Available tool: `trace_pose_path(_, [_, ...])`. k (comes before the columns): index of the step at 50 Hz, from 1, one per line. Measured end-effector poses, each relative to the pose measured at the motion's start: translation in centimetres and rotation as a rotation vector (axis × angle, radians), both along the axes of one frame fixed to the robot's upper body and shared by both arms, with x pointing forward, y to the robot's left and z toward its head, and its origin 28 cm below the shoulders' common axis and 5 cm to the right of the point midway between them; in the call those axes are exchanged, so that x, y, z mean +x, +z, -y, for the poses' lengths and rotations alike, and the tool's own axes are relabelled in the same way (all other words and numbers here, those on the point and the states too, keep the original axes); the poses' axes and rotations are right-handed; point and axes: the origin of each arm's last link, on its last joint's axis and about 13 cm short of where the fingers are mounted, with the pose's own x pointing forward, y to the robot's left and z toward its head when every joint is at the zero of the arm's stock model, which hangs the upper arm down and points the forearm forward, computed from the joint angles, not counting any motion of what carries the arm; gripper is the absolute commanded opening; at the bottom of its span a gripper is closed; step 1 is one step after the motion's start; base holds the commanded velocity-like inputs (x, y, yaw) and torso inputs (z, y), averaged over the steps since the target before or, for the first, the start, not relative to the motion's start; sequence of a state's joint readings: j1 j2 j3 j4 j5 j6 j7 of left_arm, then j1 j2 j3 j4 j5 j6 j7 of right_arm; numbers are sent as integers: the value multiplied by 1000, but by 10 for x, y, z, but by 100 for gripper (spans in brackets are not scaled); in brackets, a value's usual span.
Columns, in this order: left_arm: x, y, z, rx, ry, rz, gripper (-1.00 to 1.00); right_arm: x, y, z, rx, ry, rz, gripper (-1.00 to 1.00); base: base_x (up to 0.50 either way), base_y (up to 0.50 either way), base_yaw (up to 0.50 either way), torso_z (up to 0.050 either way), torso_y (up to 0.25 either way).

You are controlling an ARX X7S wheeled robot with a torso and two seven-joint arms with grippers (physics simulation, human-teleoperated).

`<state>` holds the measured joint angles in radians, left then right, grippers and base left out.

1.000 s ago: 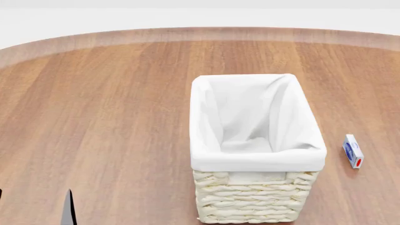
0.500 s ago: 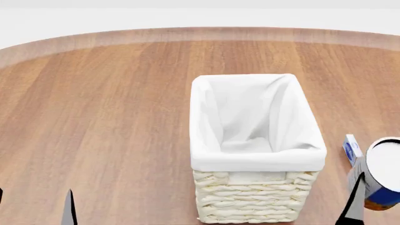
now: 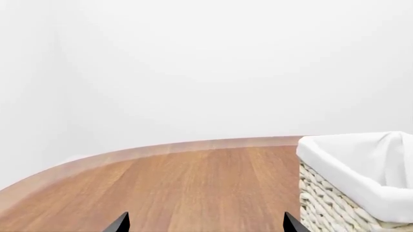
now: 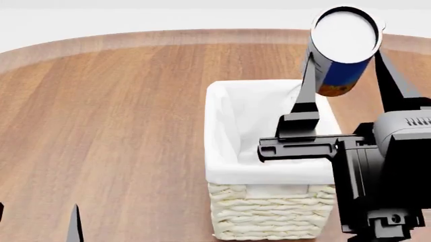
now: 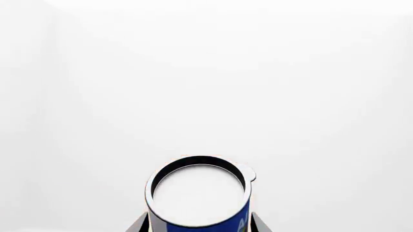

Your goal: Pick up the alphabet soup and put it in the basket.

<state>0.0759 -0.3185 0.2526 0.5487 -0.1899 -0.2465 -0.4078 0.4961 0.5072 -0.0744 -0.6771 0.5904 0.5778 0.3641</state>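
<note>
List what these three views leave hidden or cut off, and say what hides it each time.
- Head view: the right arm covers the basket's right side and part of its inside.
- Head view: the alphabet soup's label text faces away.
- Right wrist view: the alphabet soup is cut off by the frame edge; the table is out of view.
- Left wrist view: only the left gripper's finger tips show.

Bare simulated test scene: rounded wooden table (image 4: 121, 111), blank white surroundings (image 3: 206, 67), no room features.
</note>
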Motion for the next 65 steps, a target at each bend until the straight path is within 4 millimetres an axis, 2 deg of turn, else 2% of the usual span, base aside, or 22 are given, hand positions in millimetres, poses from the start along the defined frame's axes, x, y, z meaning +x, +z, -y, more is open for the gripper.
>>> trace_pose_path(23, [1,-1,-1,-1,1,-5,100,98,48,-14,-15,53,-10,-100,0,0,0,0,0])
trace_pose_path(45, [2,-3,0,-3,1,-13,100,189,68,-21,2,57,-143,-100,0,0,0,0,1])
trace_pose_path(53, [2,-3,0,-2,1,-16,100,202,64,-21,-21,32,-233,-100,0,0,0,0,1])
trace_pose_path(65, [3,-5,0,-1,2,-21,100,205,51,-22,-42,41,-373,-100,0,0,0,0,1])
